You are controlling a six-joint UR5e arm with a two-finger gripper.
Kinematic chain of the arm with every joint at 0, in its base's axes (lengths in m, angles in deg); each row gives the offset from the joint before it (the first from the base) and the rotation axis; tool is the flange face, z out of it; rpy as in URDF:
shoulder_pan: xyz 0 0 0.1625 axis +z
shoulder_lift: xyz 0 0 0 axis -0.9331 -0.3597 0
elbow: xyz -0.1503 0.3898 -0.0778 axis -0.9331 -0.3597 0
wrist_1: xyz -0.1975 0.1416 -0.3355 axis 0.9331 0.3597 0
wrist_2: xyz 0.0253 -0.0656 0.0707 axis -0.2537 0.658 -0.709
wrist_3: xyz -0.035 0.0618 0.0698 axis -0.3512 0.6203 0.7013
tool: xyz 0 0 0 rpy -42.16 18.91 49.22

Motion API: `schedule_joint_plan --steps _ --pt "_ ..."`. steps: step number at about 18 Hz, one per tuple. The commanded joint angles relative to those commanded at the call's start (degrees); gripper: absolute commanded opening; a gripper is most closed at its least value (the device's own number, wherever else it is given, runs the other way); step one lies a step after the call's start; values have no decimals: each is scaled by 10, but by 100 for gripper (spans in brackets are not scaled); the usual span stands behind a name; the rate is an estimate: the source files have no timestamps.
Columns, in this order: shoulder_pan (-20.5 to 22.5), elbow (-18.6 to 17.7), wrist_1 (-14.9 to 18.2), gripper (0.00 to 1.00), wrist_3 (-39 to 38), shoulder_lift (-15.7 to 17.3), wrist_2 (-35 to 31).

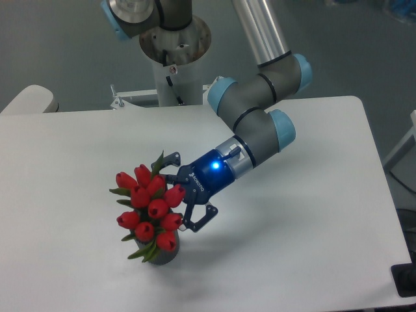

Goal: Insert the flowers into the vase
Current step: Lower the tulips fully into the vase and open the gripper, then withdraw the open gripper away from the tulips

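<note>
Only the claw (174, 193) flanks the flowers (149, 205) — vase (162, 255) beneath.

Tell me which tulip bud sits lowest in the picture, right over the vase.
The bud at the bunch's bottom right edge, directly above the grey vase.

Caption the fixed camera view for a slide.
Open tool beside red flowers seated in the dark vase.

The flowers (151, 208) hide the vase (162, 255) — only its base shows.
</note>
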Motion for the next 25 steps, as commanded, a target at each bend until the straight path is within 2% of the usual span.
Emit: schedule_joint_plan --steps 18,23,25 --pt "8 -15 -3 100 59 -1 -7" --pt "37 -21 -3 100 69 5 -9" --pt "59 -27 -3 100 83 14 -31"
